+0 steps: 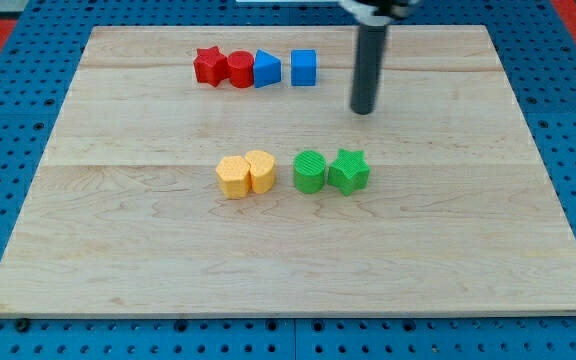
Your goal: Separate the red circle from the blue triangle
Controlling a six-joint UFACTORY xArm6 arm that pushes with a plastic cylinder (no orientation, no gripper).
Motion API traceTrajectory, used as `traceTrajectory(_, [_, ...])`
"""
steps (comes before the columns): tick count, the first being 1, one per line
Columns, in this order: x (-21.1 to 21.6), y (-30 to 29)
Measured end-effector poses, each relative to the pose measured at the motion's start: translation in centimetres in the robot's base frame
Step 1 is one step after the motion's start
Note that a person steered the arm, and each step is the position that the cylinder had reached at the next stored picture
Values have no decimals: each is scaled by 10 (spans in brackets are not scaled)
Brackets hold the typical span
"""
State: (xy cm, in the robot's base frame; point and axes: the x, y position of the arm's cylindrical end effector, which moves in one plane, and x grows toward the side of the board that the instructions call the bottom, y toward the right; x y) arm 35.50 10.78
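The red circle [240, 69] sits near the view's top of the wooden board [118, 240], touching a red star [208, 65] on its left and the blue triangle [266, 69] on its right. A blue cube [304, 67] stands a small gap to the right of the triangle. My tip [364, 110] is to the right of and slightly below this row, about a block's width past the blue cube, touching none of the blocks.
Two yellow blocks [245, 174] touch each other at mid-board. A green circle [310, 171] and a green star [349, 171] sit beside them, below my tip. Blue pegboard [8, 150] surrounds the board.
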Motion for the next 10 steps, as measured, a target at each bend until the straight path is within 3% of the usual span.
traceTrajectory(1, [-6, -7])
traceTrajectory(6, [-66, -163])
traceTrajectory(10, [-103, -207])
